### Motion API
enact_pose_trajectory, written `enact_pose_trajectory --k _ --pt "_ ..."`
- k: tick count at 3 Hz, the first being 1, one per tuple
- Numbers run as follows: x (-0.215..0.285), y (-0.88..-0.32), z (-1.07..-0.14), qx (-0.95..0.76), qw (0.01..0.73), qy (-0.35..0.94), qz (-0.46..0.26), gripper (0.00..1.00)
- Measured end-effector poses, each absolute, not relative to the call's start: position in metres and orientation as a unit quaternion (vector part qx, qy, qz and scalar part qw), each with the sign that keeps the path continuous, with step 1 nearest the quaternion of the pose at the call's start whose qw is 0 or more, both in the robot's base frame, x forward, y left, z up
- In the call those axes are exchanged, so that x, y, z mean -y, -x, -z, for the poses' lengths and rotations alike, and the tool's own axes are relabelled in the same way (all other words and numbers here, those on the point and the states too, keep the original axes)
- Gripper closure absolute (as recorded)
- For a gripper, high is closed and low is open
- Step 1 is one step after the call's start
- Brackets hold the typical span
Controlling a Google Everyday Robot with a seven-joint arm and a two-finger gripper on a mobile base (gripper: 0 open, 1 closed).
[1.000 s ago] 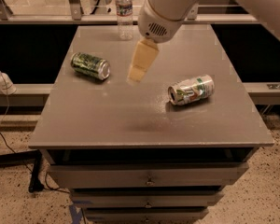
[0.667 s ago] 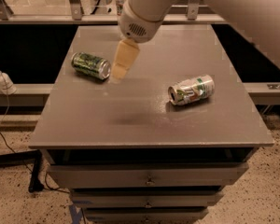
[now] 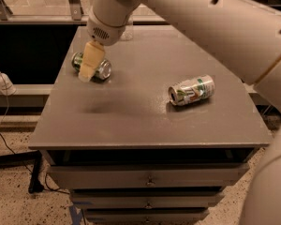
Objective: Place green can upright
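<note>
The green can point(image 3: 102, 69) lies on its side at the left of the grey table point(image 3: 145, 116), its silver end facing right. It is partly hidden behind my gripper point(image 3: 87, 74), whose cream fingers hang down in front of the can's middle. A dented silver-white can point(image 3: 192, 90) with a green and red logo lies on its side at the right of the table.
My large white arm point(image 3: 215, 27) crosses the upper right of the view. A clear plastic bottle point(image 3: 126, 29) stands at the table's back edge behind the arm. Drawers sit under the tabletop. A white plug and cable point(image 3: 2, 83) hang at the left.
My gripper has moved left across the table, from between the two cans to over the green can. Neither can has moved.
</note>
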State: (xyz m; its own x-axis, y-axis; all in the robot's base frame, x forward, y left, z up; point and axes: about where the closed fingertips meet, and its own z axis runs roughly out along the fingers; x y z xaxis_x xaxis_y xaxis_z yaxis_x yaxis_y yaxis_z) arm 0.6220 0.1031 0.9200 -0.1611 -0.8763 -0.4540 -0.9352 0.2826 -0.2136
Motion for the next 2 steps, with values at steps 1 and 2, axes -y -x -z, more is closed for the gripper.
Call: enact_pose_trajectory --k 1,2 --pt "-0.133 -0.642 -0.911 -0.768 0.255 0.585 -0.058 0.00" --pt "-0.155 -0.659 -0.897 -0.774 0.249 0.581 -0.044 0.00"
